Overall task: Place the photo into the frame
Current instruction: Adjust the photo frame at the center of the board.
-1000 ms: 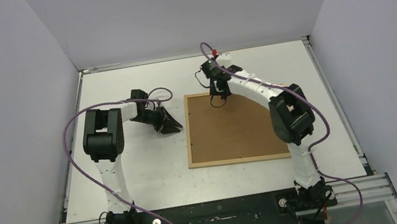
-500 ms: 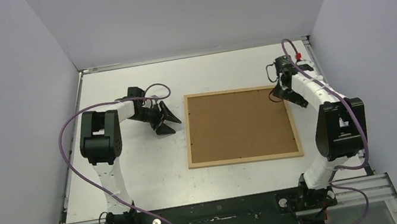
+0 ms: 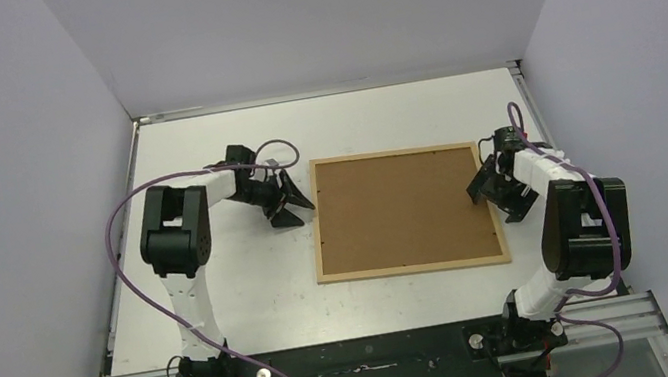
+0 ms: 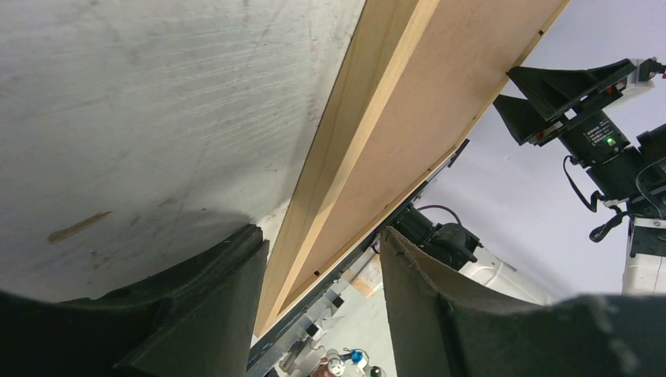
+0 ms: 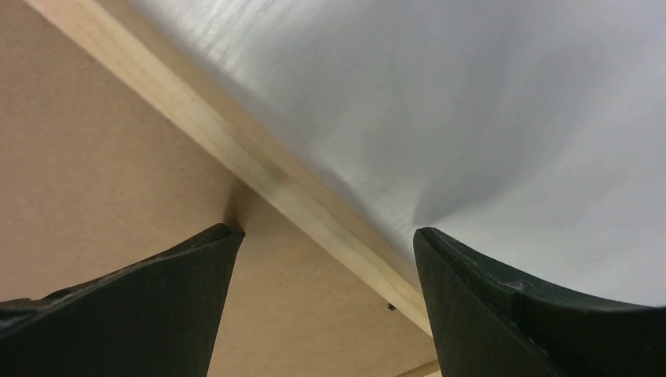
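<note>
The frame lies flat at the centre of the table, back side up, with the brown backing panel filling it. Its lower strip runs level with the picture's bottom edge. White tabletop shows on all four sides, widest at the left and narrowest at the bottom, where the table rim stands close.

The left arm bends at its elbow in the left middle and reaches rightward. The left gripper is spread apart at the upper part of the frame's left strip. In its wrist view the pale strip runs up between the two black fingers; whether they touch it I cannot tell.

The right arm folds tightly at the lower right. The right gripper is likewise released, straddling the right strip, which crosses between its fingertips in the wrist view. Purple cables loop beside both arms.
</note>
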